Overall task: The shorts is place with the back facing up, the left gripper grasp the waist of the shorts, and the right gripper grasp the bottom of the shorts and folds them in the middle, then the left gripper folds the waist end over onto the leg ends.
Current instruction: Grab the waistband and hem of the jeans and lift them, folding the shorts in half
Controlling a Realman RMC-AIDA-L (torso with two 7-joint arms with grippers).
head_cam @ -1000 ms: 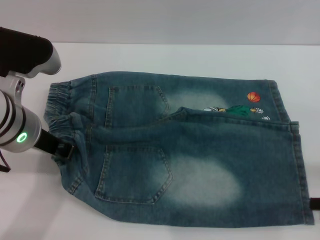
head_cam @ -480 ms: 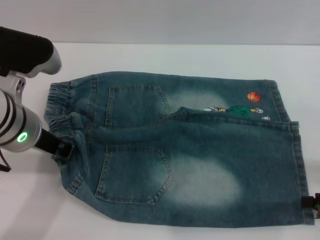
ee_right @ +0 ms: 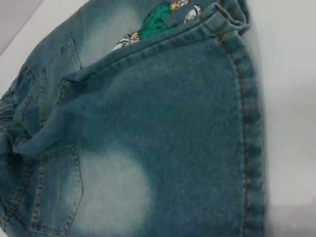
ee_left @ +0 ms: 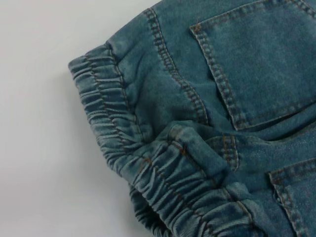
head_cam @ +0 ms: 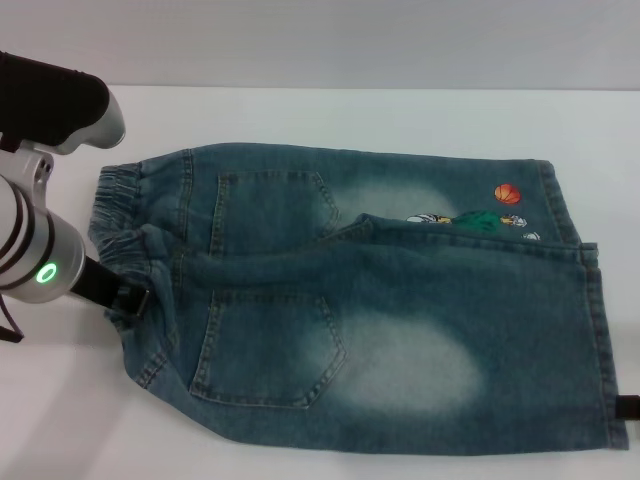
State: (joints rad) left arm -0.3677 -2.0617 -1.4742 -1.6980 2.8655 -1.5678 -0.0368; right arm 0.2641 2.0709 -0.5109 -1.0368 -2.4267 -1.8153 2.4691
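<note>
Head view: the shorts (head_cam: 370, 300) lie flat on the white counter (head_cam: 300, 115), back pockets up, already folded w/ one leg over the other. The puckered waist (head_cam: 125, 240) points to the counter's left edge & the leg hems (head_cam: 600, 330) to the right edge. The left hand (head_cam: 128, 297) sits right at the waist band, near the front-left corner. Its black tips touch the cloth, prob. so it can lift that end over, but can't tell if they pinch it. The right hand (head_cam: 628, 405) only peeks in at the right edge, just beside the hem; can't tell if it's open.

Left wrist view: the waist band bunches up in folds next to a pocket (ee_left: 261, 59). No fingers show.

Right wrist view: the top leg covers most of the cartoon print (ee_right: 158, 22). Hem lies straight. No fingers show.
</note>
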